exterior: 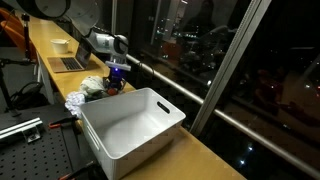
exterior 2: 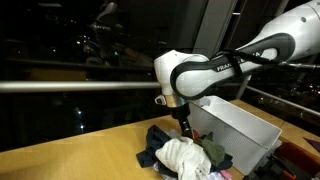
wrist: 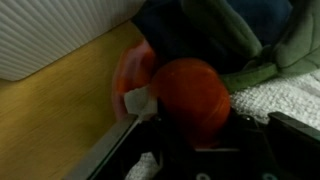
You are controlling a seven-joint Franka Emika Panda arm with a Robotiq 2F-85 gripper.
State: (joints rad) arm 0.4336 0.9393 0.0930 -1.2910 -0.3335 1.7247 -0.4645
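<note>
My gripper (wrist: 190, 135) is closing on a round orange-red object (wrist: 190, 92) low over a pile of clothes. The pile shows in both exterior views (exterior: 92, 90) (exterior 2: 185, 155), with a white towel (wrist: 285, 100), a dark blue garment (wrist: 200, 30) and a green one (wrist: 275, 60). In both exterior views the gripper (exterior: 118, 72) (exterior 2: 183, 126) hangs at the pile's window side, next to a white plastic bin (exterior: 140, 150) (exterior 2: 250, 125). The bin's ribbed wall (wrist: 50, 35) fills the upper left of the wrist view. The fingertips show on either side of the object.
The wooden counter (exterior: 200, 155) runs along a dark window with a metal rail (exterior 2: 70, 86). A laptop (exterior: 68, 62) and a white bowl (exterior: 60, 44) stand at its far end. A perforated metal board with tools (exterior: 30, 140) lies beside the counter.
</note>
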